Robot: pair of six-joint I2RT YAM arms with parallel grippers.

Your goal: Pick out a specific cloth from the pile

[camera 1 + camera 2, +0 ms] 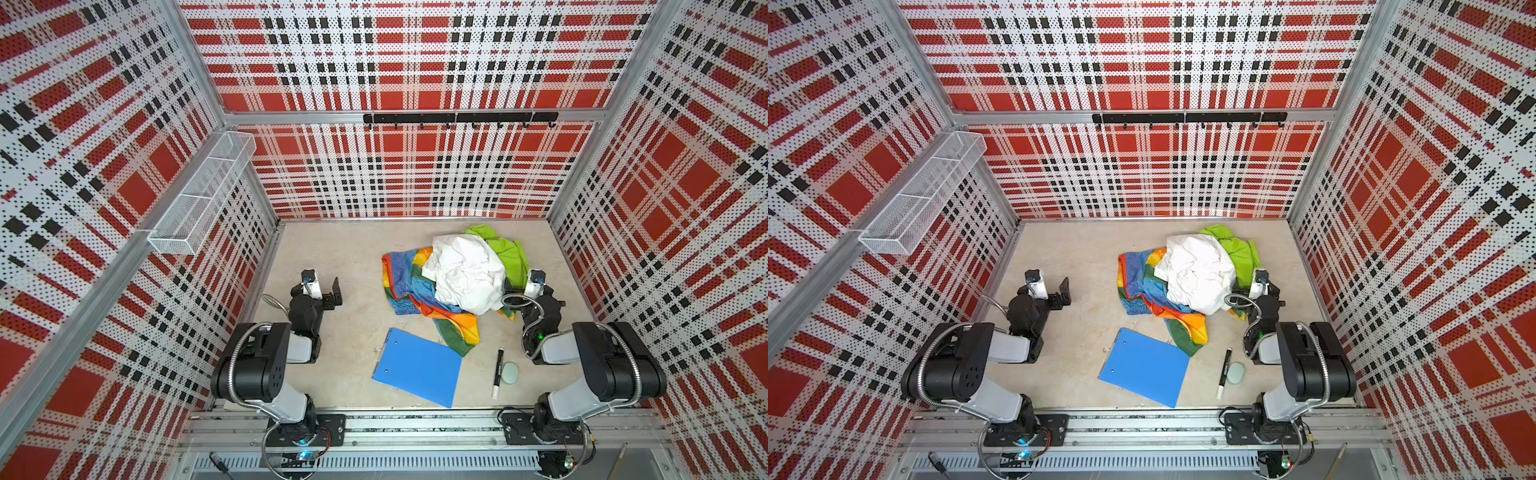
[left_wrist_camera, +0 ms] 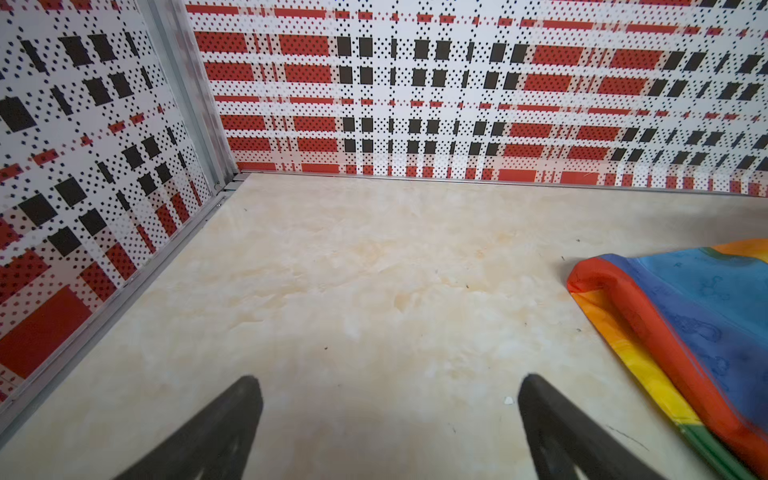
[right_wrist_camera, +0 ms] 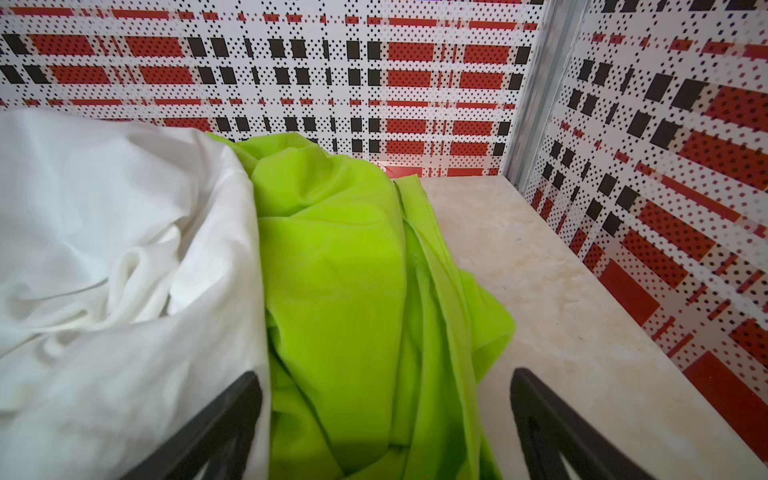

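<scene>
Left of the crumpled cloth pile, the bare beige counter is lying open; a flat blue plastic clipboard is crowding the pile's near side.

A blue clipboard lies flat on the beige table; near it, a black marker sits just beside a pale round disc. A white wire basket hangs on the plaid wall

One rainbow cloth, one white cloth, one green cloth, one clipboard, one marker, one disc.
</scene>
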